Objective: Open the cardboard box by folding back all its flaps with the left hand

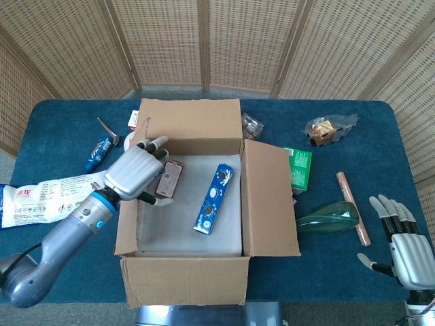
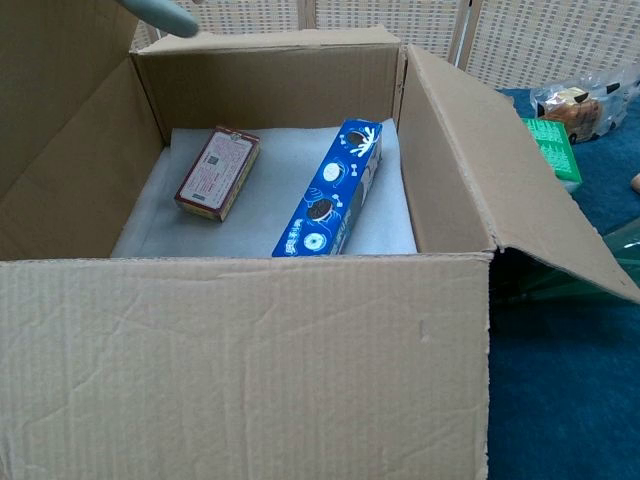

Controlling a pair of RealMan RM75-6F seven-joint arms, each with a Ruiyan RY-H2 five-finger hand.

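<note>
A: Where is the box [image 1: 190, 272] found?
B: At the table's [image 1: 61, 129] middle, near the front edge. Its left flap [image 1: 126, 224] is stood upright, and the left hand [image 1: 138, 172] is pressed against that flap's top, fingers curled over it.
A: And the right hand [image 1: 401, 244]?
B: Nothing is held; its fingers are spread, by the table's right corner.
A: Inside?
B: A blue carton [image 2: 332, 190] and a small packet [image 2: 218, 170] are seen on white padding.

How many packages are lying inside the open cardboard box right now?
2. A long blue cookie box lies on the white padding near the middle of the cardboard box, and a small reddish-brown packet lies to its left, near the back. The near wall may hide more.
</note>
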